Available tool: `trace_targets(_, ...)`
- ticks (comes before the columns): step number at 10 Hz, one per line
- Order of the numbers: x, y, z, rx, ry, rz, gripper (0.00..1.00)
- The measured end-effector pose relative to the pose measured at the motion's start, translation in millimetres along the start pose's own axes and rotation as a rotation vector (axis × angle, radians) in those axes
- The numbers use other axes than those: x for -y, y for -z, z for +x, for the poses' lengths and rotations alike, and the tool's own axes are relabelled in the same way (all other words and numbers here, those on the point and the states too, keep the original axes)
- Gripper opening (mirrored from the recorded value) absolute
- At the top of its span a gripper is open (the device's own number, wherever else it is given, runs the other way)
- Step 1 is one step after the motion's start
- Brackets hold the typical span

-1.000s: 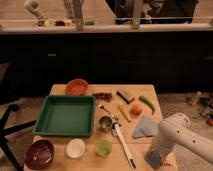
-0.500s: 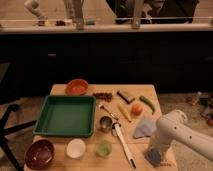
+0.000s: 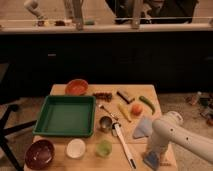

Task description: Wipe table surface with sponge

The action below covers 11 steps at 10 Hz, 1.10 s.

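Well to the right of the green tray (image 3: 65, 116), at the near right corner of the table surface (image 3: 91, 159), the white arm (image 3: 176, 136) reaches down. Its gripper (image 3: 151, 156) has its jaws pressed together on the sponge (image 3: 149, 162), which sits against the wood. A pale blue cloth (image 3: 142, 128) lies right of the tray, just beside the arm. A metal cup (image 3: 105, 123) stands just right of the tray, and a green cup (image 3: 104, 147) stands nearer than it.
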Motion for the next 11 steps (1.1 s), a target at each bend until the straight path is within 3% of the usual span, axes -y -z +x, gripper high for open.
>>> trace_targets(3, -14, 5, -1, -0.007, -0.021, 0.004, 0.00)
trace_targets(6, -36, 27, 23, -0.032, -0.113, 0.058, 0.00)
trace_targets(8, -30, 38, 41, -0.046, -0.138, 0.085, 0.00)
trace_targets(11, -6, 30, 29, -0.032, -0.119, 0.078, 0.00)
